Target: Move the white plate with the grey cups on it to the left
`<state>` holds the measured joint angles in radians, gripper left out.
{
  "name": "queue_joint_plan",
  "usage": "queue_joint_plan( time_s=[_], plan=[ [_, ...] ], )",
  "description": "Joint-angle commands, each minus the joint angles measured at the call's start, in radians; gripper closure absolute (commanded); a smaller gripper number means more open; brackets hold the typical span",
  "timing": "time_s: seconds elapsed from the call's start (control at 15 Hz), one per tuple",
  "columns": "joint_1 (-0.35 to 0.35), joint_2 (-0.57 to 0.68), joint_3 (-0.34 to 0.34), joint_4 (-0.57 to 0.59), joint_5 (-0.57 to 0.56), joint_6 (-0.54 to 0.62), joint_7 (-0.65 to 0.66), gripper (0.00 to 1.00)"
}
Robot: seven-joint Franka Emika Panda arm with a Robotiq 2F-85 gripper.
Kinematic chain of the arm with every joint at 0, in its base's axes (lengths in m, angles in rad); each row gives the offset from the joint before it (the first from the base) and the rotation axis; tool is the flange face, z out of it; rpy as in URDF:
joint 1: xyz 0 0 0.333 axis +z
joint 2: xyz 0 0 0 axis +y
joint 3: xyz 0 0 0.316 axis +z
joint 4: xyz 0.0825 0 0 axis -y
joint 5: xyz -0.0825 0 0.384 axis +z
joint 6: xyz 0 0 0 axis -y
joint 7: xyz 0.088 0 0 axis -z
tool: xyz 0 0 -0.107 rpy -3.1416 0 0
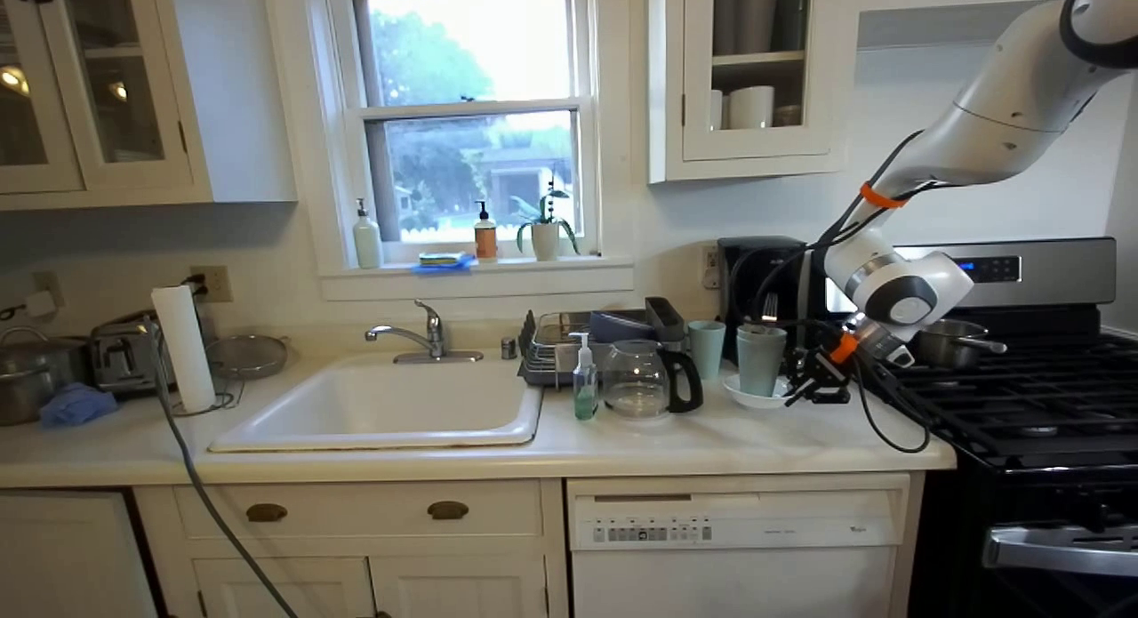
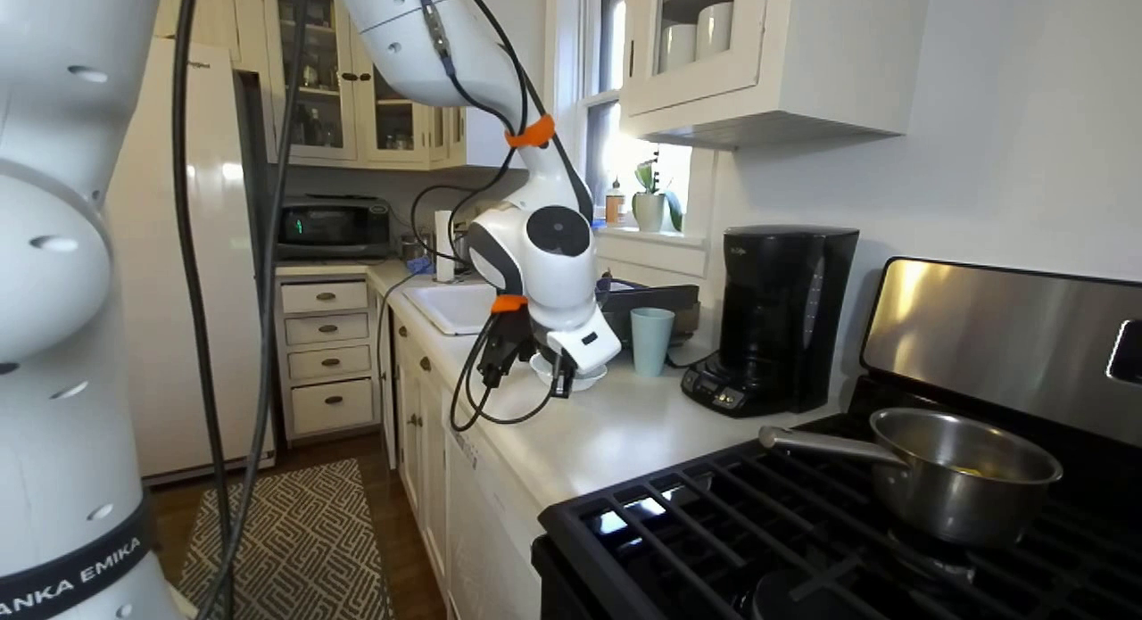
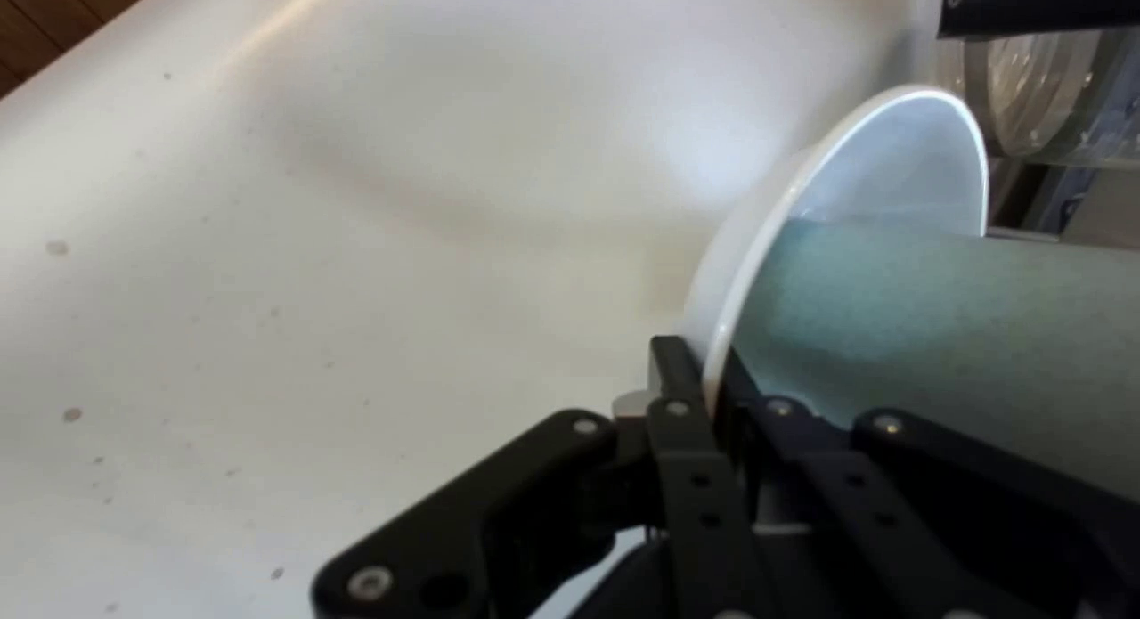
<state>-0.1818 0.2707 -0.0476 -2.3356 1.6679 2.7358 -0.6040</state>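
Note:
The white plate [image 1: 754, 397] is at the right end of the counter and also shows in an exterior view [image 2: 586, 382]. The stacked grey-green cups [image 1: 760, 365] stand upright on it, with a fork in the top one. In an exterior view the wrist hides them. My gripper [image 1: 794, 392] is at the plate's stove-side edge. In the wrist view the gripper [image 3: 704, 370] has the rim of the plate [image 3: 926, 156] between its nearly closed fingertips. The cup side [image 3: 935, 325] is right beside one finger. I cannot tell whether the plate is lifted.
A glass coffee pot [image 1: 636, 382] and a soap bottle [image 1: 584, 382] stand left of the plate. A separate cup [image 1: 707, 349] and the black coffee maker [image 2: 776, 326] are behind. The dish rack [image 1: 556, 351], sink [image 1: 373, 436] and stove [image 2: 714, 549] are nearby.

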Motion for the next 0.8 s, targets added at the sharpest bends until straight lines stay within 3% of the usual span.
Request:
queue_joint_plan(
  time_s=[0.0,0.73],
  plan=[
    [0.019,0.04,0.021,0.071,0.015,-0.003,-0.016,0.98],
    [0.042,0.172,0.036,0.249,0.026,0.02,-0.041,0.98]
  ],
)
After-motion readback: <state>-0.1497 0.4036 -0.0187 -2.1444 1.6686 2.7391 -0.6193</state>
